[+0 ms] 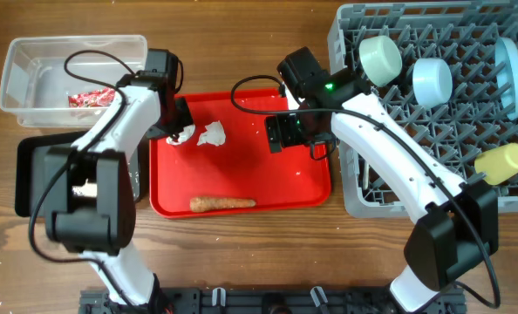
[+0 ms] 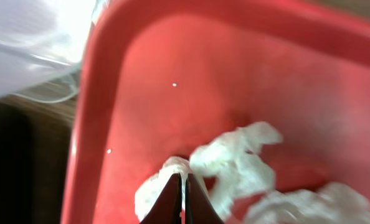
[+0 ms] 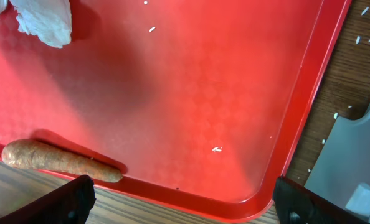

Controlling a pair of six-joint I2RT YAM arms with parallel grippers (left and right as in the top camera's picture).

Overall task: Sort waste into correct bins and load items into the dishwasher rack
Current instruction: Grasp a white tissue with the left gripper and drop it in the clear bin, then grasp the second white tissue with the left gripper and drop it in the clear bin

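My left gripper is low over the red tray's back left corner, its jaws shut on the edge of a crumpled white paper. A second white scrap lies just right of it. The brown-orange stick rests along the tray's front rim. My right gripper hangs open over the tray's right half, nothing between its fingers; the stick lies to its left. A few rice grains dot the tray. The red-and-white wrapper lies in the clear tub.
The black tray sits left of the red serving tray. The grey rack at right holds a green bowl, blue bowl, blue plate and yellow cup. More grains lie on the table.
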